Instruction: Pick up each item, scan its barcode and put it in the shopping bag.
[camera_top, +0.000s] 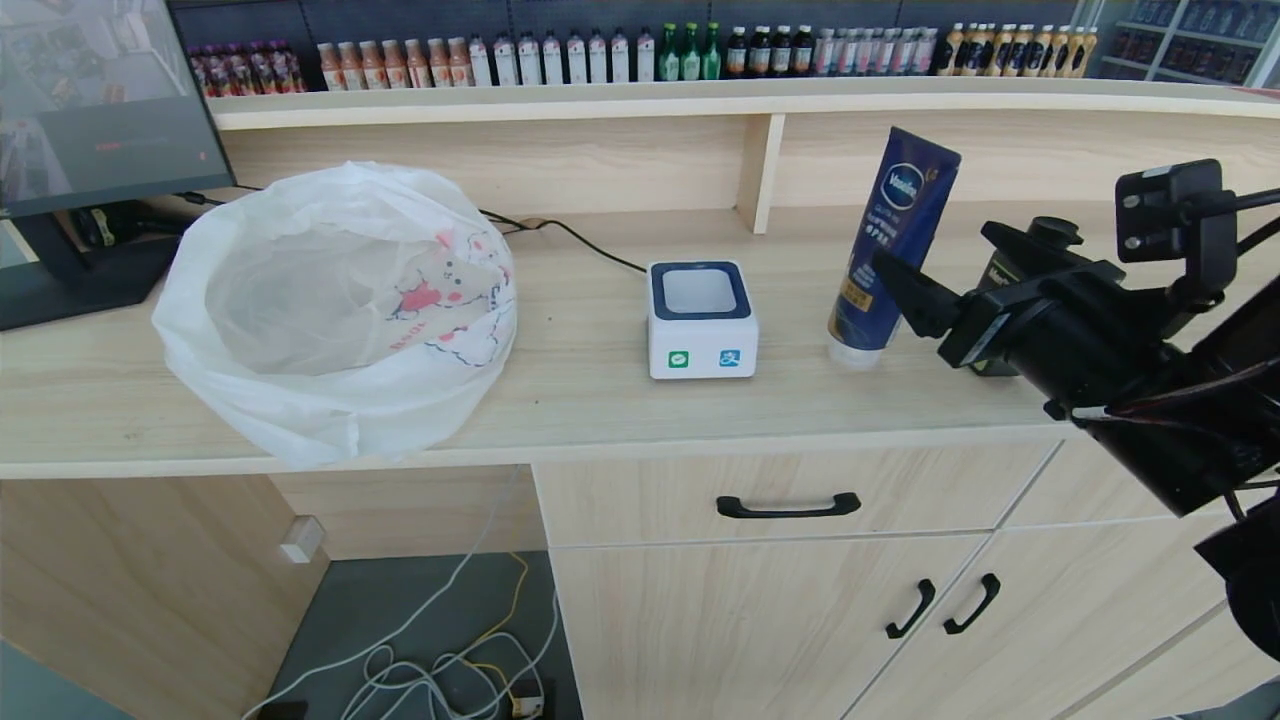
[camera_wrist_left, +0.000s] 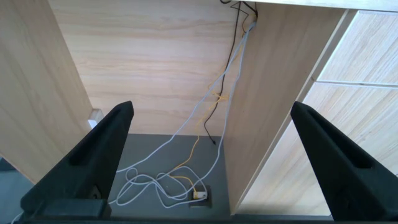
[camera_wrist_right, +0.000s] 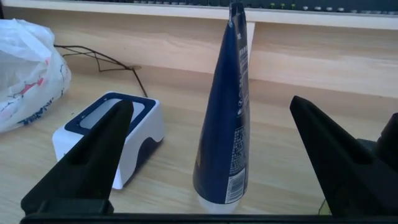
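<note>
A tall dark blue tube (camera_top: 895, 245) stands cap-down on the wooden counter (camera_top: 560, 390), to the right of the white scanner (camera_top: 700, 318) with its blue-framed window. My right gripper (camera_top: 900, 288) is open, level with the tube's lower half and just short of it. From the right wrist the tube (camera_wrist_right: 227, 118) rises between the two spread fingers (camera_wrist_right: 93, 155), and the scanner (camera_wrist_right: 112, 137) lies to the left. The white shopping bag (camera_top: 335, 300) sits open at the counter's left. My left gripper (camera_wrist_left: 211, 112) hangs open with nothing in it, below the counter and facing the floor cables (camera_wrist_left: 168, 186).
A dark item (camera_top: 1000, 275) stands behind the right gripper, mostly hidden. A monitor (camera_top: 100, 100) occupies the back left corner. A raised shelf with a divider (camera_top: 760, 170) runs along the back, with rows of bottles (camera_top: 650, 55) beyond it. A black cable (camera_top: 580, 240) crosses the counter behind the scanner.
</note>
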